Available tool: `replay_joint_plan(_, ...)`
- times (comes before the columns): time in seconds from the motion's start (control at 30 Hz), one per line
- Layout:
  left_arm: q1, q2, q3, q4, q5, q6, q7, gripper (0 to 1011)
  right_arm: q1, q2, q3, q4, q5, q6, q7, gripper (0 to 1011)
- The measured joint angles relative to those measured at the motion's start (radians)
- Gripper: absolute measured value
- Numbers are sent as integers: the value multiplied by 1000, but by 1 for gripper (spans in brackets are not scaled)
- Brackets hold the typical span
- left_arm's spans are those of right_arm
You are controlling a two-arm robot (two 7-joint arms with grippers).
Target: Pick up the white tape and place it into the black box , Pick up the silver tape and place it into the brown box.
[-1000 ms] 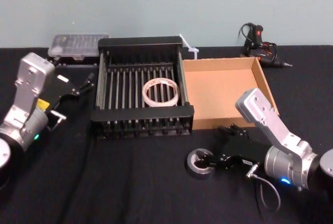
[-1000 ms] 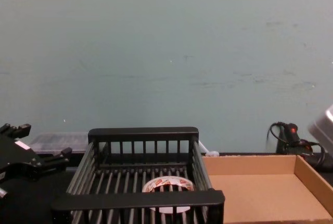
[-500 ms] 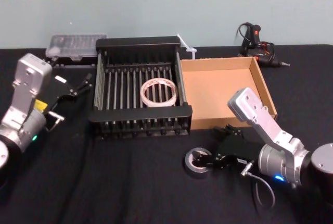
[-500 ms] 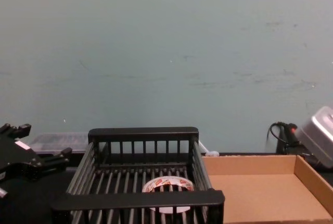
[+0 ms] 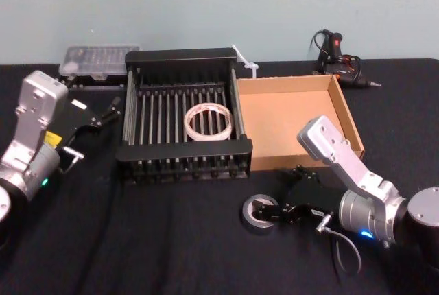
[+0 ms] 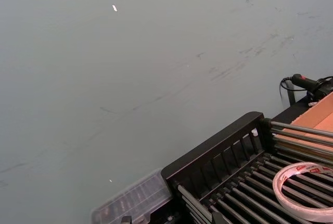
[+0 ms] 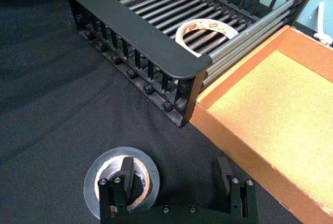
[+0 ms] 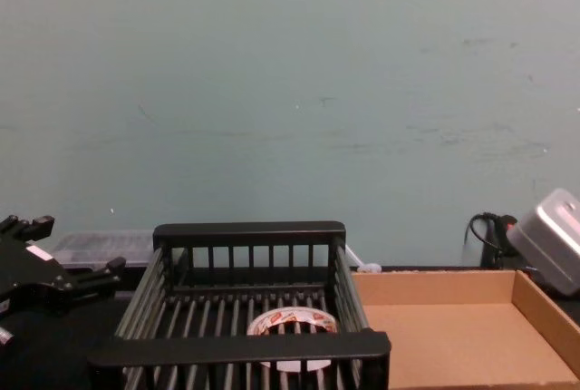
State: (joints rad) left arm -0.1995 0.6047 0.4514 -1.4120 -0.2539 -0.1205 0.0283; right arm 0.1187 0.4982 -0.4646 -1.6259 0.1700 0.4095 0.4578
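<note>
Grey-silver and dull: the silver tape (image 7: 120, 179), lying flat on the soft black cloth (image 5: 171, 240), on the near side, just in front of the brown box (image 5: 350, 113) and not yet inside it. Round like a ring, with a pale inner core.

Right gripper (image 7: 174, 179) down low at the roll, spread wide. One finger (image 7: 125, 172) over the hole in the middle, the other out past the rim, toward the cardboard wall. Probably set like that to pinch one side of the ring, since a flat roll is hard to grab any other way. Nothing held yet.

White tape (image 5: 210, 121) resting flat on the smooth bars of the black box (image 5: 182, 149), red marks on its face. Looks like that half is done. Thick hard rims and open slats there; low, rough tan walls on the box to the right, with a bare floor for the grey roll.

Left gripper (image 5: 106, 112) parked on the left of the crate, fingers apart, holding nothing.
</note>
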Motion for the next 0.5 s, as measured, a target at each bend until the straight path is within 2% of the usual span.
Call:
replay_joint_plan(0.37, 0, 0, 0, 0, 0, 0, 0, 1001, 0, 0, 0, 0, -1, 1, -1, 1002)
replay_joint_plan(0.5, 0, 0, 0, 0, 0, 0, 0, 1002, -1, 0, 0, -1, -1, 1, 0, 944)
